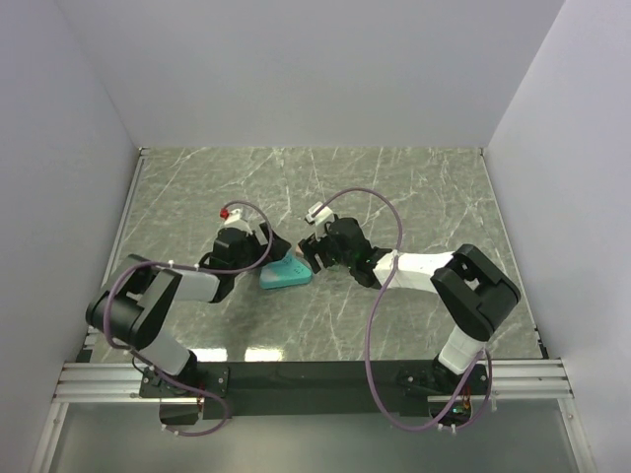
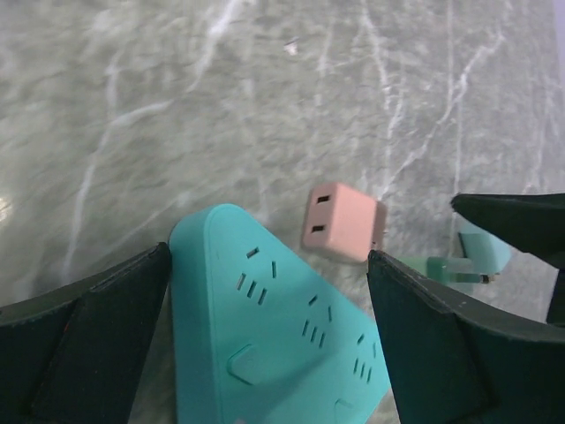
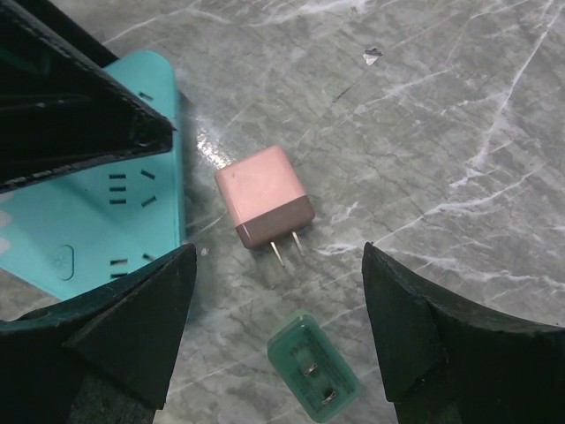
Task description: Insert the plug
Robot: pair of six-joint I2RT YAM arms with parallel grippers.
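Note:
A teal power strip (image 2: 274, 327) lies on the marble table, also seen in the top view (image 1: 286, 274) and the right wrist view (image 3: 97, 212). A pink two-prong plug (image 3: 263, 196) lies on its side just beside the strip, and shows in the left wrist view (image 2: 342, 221) too. My left gripper (image 2: 269, 256) is open, with a finger on either side of the strip. My right gripper (image 3: 278, 256) is open and empty, low over the plug's prongs. In the top view both grippers (image 1: 268, 254) (image 1: 314, 258) meet over the strip and hide the plug.
A small translucent green plug (image 3: 313, 367) with two metal contacts lies close in front of the pink one. A small white fleck (image 3: 372, 55) lies farther out on the table. White walls enclose the marble table (image 1: 394, 187) on three sides. Purple cables loop above both arms.

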